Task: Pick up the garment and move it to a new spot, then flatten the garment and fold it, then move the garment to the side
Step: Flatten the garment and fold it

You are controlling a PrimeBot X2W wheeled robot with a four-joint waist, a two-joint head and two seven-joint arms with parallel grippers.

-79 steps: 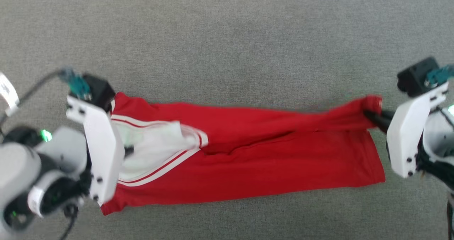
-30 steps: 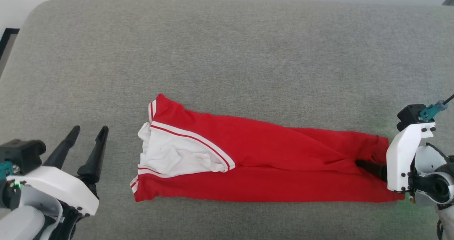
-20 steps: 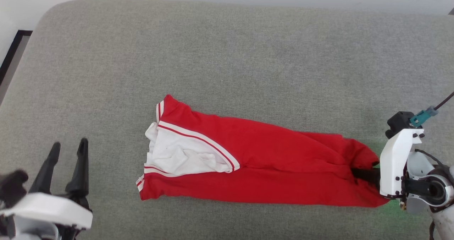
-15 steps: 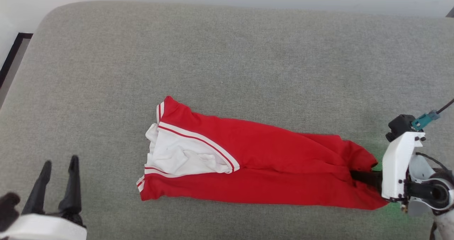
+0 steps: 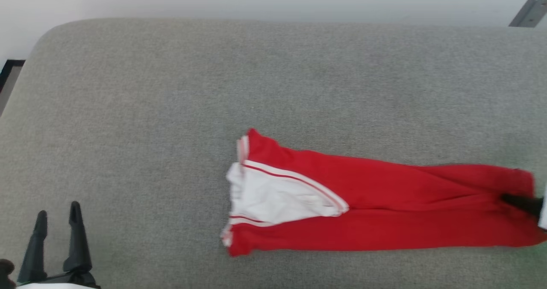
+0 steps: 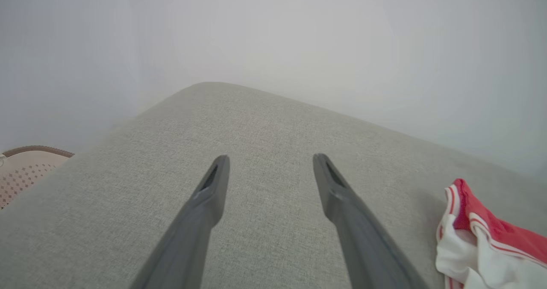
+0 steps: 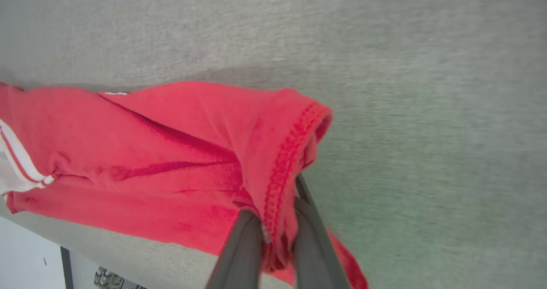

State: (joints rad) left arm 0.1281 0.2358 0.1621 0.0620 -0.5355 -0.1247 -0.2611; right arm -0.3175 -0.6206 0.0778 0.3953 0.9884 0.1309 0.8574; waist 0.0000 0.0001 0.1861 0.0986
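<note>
Right hand (image 7: 275, 210) clamped on garment (image 5: 406, 203) hem at right edge; left hand (image 6: 271, 158) apart, empty, near left above grey cushion (image 5: 171, 101), possibly sofa.

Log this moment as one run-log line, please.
jersey: folded strip on cushion | right gripper: shut on jersey hem | left gripper: open, empty, apart from jersey
</note>
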